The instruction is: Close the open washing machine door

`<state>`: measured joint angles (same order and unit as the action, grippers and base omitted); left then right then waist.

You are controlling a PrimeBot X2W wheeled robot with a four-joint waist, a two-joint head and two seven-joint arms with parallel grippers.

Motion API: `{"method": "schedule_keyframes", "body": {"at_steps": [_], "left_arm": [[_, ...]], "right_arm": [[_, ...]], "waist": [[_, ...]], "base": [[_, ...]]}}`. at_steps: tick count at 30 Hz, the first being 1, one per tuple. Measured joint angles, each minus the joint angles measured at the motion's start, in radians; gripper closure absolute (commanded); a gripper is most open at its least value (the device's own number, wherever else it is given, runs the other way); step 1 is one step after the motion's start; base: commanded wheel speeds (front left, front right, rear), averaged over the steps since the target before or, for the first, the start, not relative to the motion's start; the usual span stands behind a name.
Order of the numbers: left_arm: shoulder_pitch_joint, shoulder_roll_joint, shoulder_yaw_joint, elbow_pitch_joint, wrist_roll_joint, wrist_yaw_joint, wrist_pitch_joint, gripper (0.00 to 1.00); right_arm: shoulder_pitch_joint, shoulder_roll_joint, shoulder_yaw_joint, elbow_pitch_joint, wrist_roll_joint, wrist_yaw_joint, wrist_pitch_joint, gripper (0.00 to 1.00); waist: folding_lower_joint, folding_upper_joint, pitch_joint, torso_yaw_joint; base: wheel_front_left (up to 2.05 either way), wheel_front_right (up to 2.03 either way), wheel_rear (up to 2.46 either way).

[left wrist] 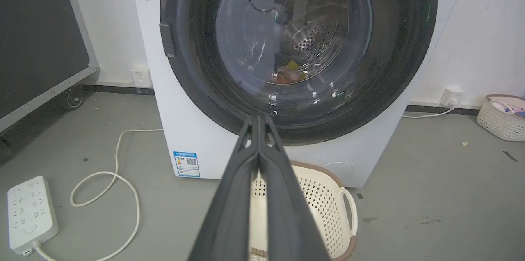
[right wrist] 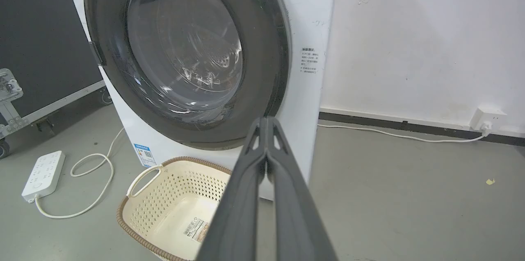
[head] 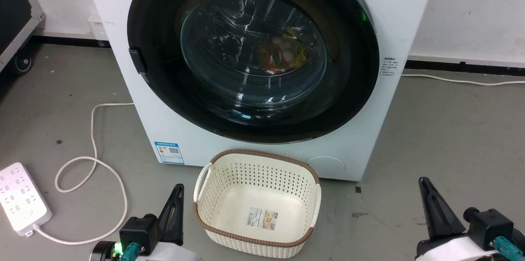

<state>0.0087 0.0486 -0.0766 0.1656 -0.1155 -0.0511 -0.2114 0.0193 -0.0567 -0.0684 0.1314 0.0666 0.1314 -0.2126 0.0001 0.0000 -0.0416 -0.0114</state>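
Your left gripper (head: pixel 177 190) and right gripper (head: pixel 424 183) sit empty, jaws pressed together, well short of the washing machine door (head: pixel 254 60) ahead, which looks seated flush, so nothing needs holding

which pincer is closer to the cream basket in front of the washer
Left. The left pincer sits just beside the cream basket, by its left handle; the right pincer is well off to its right.

Black washing machine door (head: pixel 253 53) shut flush against white washing machine (head: pixel 164 133).
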Motion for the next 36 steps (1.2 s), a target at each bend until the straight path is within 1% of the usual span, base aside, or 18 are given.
{"method": "schedule_keyframes", "body": {"at_steps": [36], "left_arm": [[0.0, 0.0, 0.027, -0.059, 0.044, 0.017, 0.075, 1.0]], "right_arm": [[-0.002, 0.0, 0.024, -0.045, -0.024, 0.0, 0.079, 1.0]], "waist": [[0.0, 0.0, 0.015, 0.004]], "base": [[0.0, 0.0, 0.0]]}}
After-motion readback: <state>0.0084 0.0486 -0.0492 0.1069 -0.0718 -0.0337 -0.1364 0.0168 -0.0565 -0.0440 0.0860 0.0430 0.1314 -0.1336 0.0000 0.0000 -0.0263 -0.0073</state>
